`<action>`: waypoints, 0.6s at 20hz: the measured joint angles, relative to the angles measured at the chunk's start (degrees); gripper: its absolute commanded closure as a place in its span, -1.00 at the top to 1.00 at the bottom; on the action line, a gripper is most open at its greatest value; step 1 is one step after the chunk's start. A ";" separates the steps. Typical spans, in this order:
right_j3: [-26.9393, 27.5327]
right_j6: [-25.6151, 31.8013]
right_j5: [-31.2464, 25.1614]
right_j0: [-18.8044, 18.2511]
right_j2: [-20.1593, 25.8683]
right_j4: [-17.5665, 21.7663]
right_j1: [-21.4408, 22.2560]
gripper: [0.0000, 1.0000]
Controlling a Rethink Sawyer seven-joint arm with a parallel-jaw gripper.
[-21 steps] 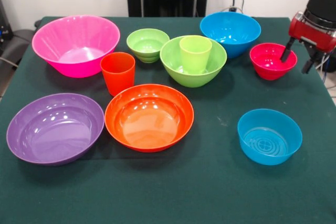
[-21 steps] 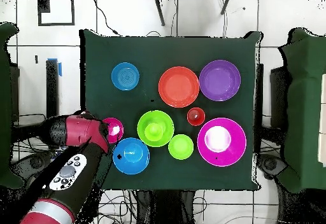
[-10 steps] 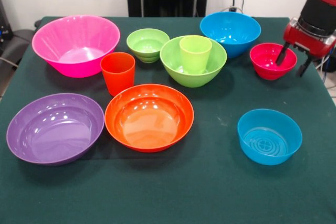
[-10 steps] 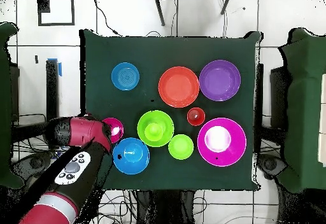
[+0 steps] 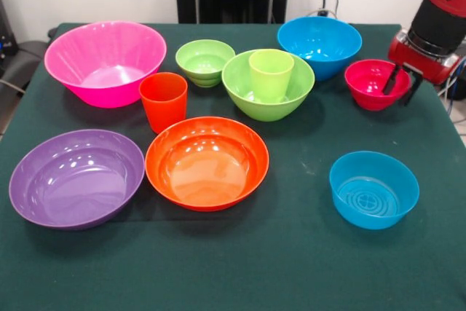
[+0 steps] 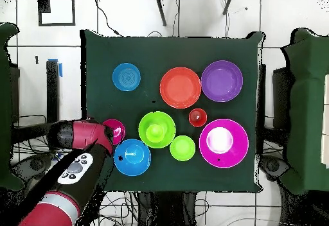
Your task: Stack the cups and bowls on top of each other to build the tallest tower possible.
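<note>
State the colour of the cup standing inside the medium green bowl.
Lime green plastic cup; front view shows it best.

we see a lime cup in a green bowl, an orange cup, a dark green worktop.

Red arm over small red bowl, lime cup inside green bowl
</note>
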State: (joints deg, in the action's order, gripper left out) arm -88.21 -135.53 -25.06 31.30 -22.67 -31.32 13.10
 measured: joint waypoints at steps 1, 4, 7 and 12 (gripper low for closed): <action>-0.22 0.00 0.17 -0.10 0.02 0.02 0.21 -1.00; -1.20 0.00 0.36 -0.72 0.08 0.04 1.34 -1.00; -2.25 0.00 0.37 -1.54 0.17 0.02 2.63 -1.00; -3.37 0.00 -0.95 -3.02 0.16 0.04 5.60 -1.00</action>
State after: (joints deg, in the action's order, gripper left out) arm -91.58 -135.53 -26.02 28.28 -22.51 -31.29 18.71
